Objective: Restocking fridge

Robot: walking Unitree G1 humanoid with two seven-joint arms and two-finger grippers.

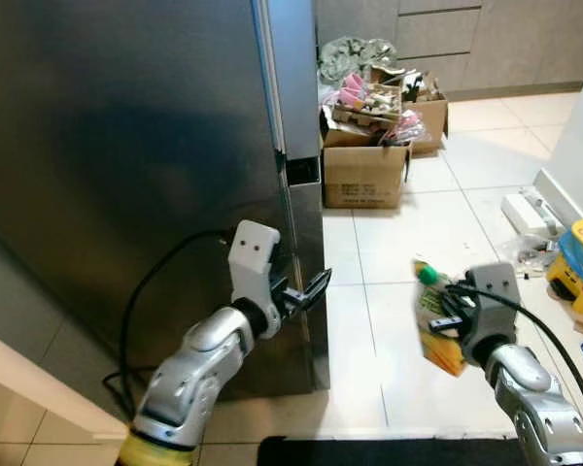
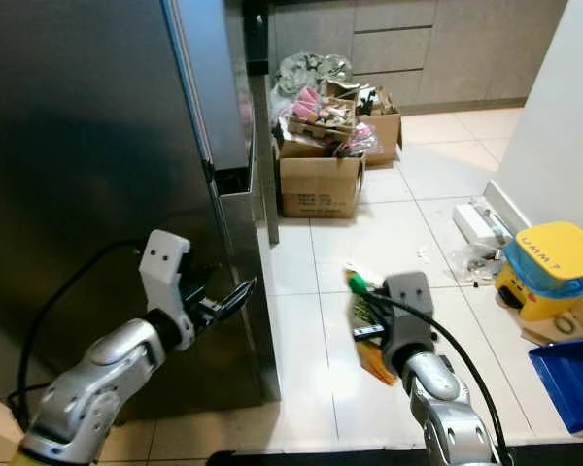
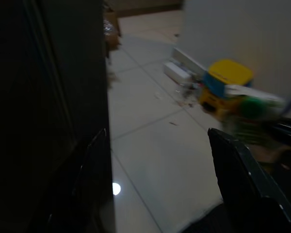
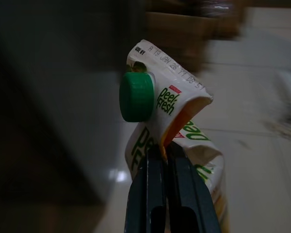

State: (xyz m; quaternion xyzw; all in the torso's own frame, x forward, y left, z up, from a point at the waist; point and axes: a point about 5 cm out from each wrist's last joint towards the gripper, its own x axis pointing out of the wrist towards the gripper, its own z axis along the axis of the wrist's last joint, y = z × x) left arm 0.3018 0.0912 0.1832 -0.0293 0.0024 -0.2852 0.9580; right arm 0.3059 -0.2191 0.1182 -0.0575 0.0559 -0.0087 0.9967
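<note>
Stainless fridge (image 1: pixel 126 146) shut, door closed at front edge. Cardboard boxes (image 1: pixel 364 165) of clutter on floor beyond. Left gripper (image 1: pixel 306 291) at door's lower edge, fingers spread wide, holding nothing. Right gripper (image 1: pixel 445 316) off to right, clamped tight on crumpled Peel Fresh juice carton (image 1: pixel 435 325), green cap up, held above tiles. Risk: thin pinch on creased carton wall, likely slip or burst; door seam offers poor purchase.

Juice carton (image 4: pixel 177 121), white with green "Peel Fresh" print, orange lower part and a green screw cap (image 4: pixel 137 96), crumpled at its top fold (use-by date printed there) and tilted, held off the floor by the right gripper (image 4: pixel 166 148) with fingers clamped on it. Fridge (image 1: pixel 126 146): tall, dark steel, doors closed, standing left of the carton and well apart.
</note>
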